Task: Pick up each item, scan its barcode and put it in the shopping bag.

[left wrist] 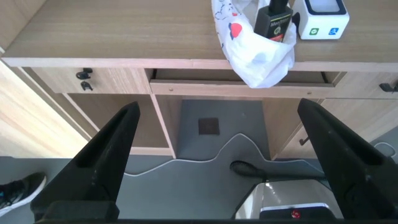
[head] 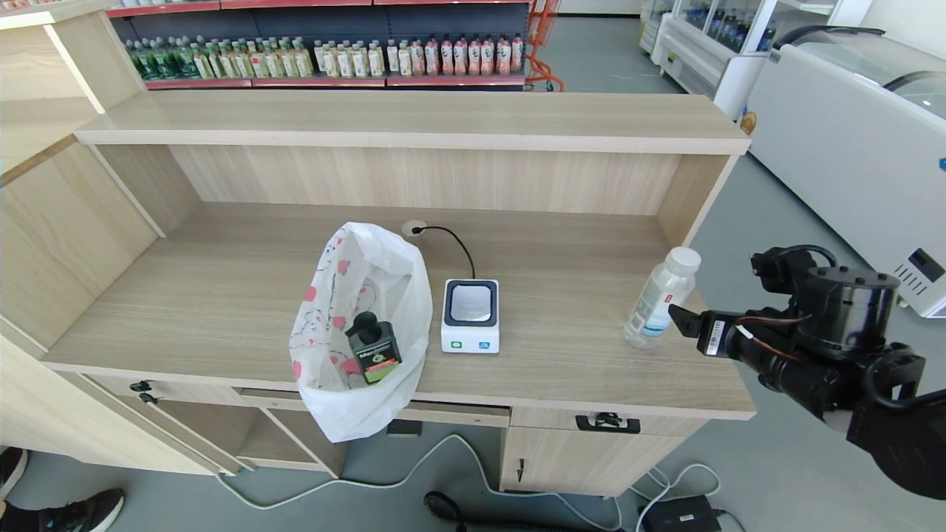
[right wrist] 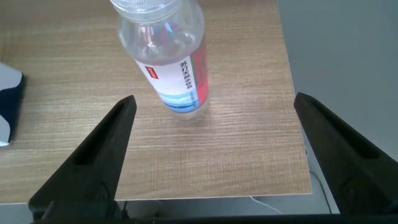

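Head view: a white plastic shopping bag with red hearts (head: 347, 295) stands open on the pale wooden worktop (head: 222, 295), with a dark bottle (head: 373, 353) inside and a white barcode scanner (head: 471, 314) just beside it. A clear plastic water bottle (head: 660, 299) stands upright near the right end.
Left wrist view: the left gripper (left wrist: 227, 155) is spread apart and empty, high in front of the worktop.
Right wrist view: the right gripper (right wrist: 214, 162) is spread apart and empty, close to the water bottle without touching it.
Progress: one item looks bagged; the water bottle remains to grasp, scan and bag.
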